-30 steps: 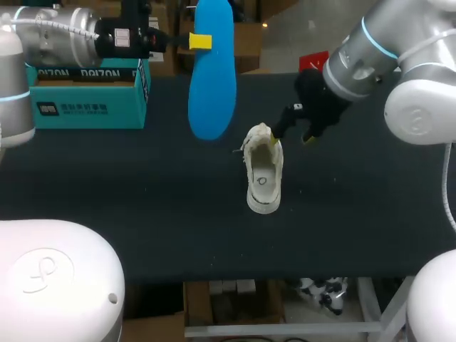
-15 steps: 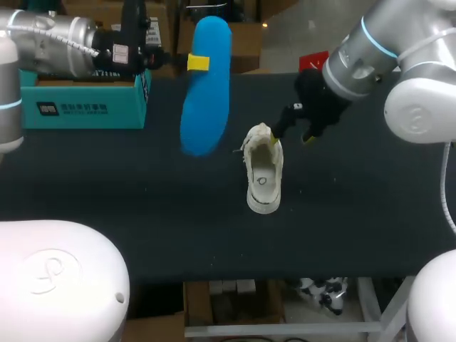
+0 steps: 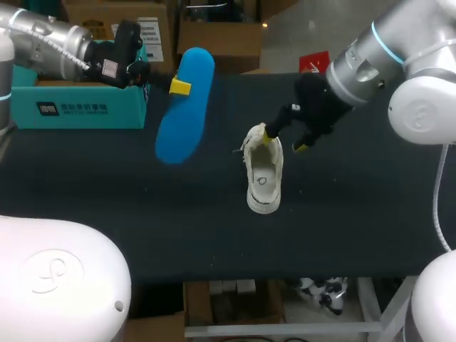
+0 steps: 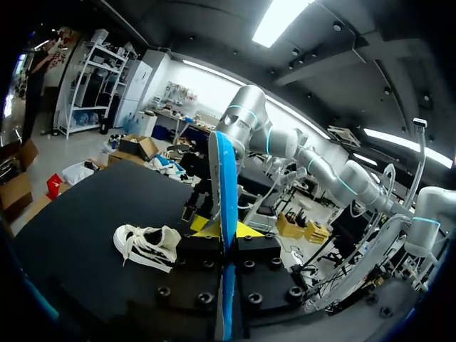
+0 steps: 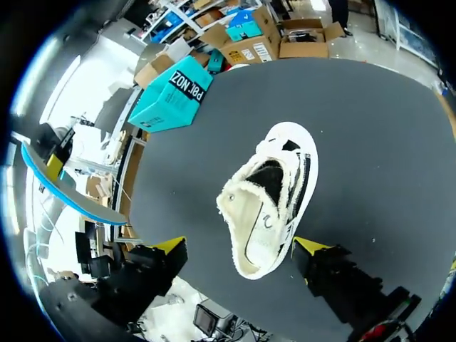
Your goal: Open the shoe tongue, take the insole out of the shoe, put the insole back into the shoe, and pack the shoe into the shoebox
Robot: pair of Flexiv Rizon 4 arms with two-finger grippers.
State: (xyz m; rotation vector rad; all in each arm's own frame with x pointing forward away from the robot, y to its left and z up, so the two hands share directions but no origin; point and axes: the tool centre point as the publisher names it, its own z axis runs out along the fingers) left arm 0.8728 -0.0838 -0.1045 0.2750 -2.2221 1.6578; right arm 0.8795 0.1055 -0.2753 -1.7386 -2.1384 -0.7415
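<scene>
Insole [image 3: 185, 107] is hanging blue above the tabletop [image 3: 142, 206], beside the teal shoebox [image 3: 78, 107], with the left end effector [image 3: 178, 87] pinching it. White shoe [image 3: 263, 174] is sitting mid-tabletop; the right end effector [image 3: 283, 141] is hovering spread wide over one end.

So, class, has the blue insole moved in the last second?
Yes. The blue insole has shifted left and tilted, away from the white shoe, toward the teal shoebox.
</scene>
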